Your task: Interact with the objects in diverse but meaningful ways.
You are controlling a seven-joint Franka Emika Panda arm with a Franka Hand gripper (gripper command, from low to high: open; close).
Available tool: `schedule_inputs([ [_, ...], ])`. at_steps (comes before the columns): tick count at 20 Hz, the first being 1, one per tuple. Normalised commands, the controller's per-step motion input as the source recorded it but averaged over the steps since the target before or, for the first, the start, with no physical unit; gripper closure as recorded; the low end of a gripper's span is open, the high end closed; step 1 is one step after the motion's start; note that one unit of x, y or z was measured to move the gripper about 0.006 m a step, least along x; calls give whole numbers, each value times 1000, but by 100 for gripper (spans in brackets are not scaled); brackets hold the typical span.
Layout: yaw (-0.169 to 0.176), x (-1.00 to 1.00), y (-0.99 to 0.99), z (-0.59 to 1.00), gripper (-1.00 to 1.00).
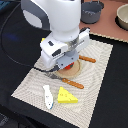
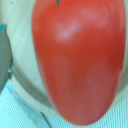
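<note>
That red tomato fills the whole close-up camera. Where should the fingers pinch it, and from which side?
Probably from straight above, across the narrow middle of the red tomato. It is long and oval, lying flat on a round wooden plate, so its shorter width suits the fingers best. The glossy, rounded skin could slip near the tapered ends.

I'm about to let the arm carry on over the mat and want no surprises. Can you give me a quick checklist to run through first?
1. Tomato centred under the wrist camera: ok.
2. Tomato sits on a wooden plate: ok.
3. Tool open or shut: open.
4. Fish and cheese lie apart from the plate: ok.
5. Pot stands off the mat, out of the way: ok.
</note>
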Motion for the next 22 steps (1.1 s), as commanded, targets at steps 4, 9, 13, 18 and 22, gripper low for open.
schedule_inputs([
  [4, -1, -59, -326, 916, -100],
  [9, -3, -43, -546, 490, -100],
  [13, -23, -111, -769, 44, -100],
  [18, -7, -153, -801, -50, -100],
  [22, -4, -236, -782, -151, -100],
])
